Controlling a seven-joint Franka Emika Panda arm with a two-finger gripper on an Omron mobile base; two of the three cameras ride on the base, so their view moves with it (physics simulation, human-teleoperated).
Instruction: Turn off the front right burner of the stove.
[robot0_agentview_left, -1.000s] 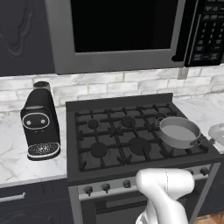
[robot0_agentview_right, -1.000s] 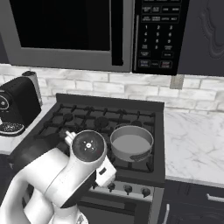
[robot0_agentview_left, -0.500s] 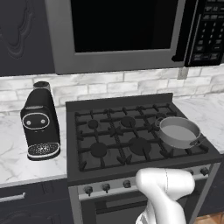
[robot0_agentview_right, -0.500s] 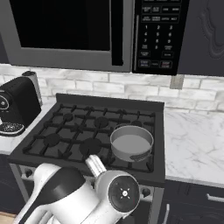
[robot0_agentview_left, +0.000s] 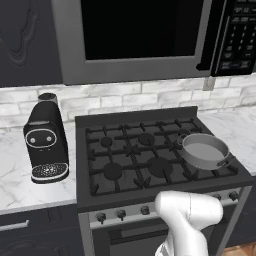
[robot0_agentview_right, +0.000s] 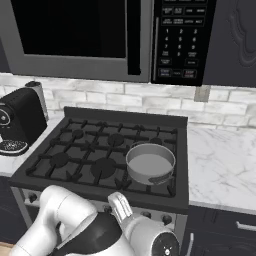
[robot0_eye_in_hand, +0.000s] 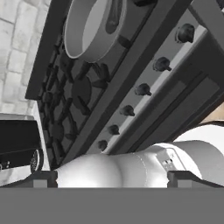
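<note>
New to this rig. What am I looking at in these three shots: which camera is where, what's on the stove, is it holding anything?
It is a rendered kitchen. A white robot arm sits on a base that can drive. Two cameras ride on that base, behind the arm to its left and its right, and both look forward and down at the same black gas stove. The third camera sits on the arm's hand, so its picture is tilted: it looks along the stove's silver front strip and its row of small knobs.

A grey pan stands on the stove's right side, and a black coffee machine on the marble counter to the left. A microwave hangs above.

The gripper's fingers are open and holding nothing.
</note>
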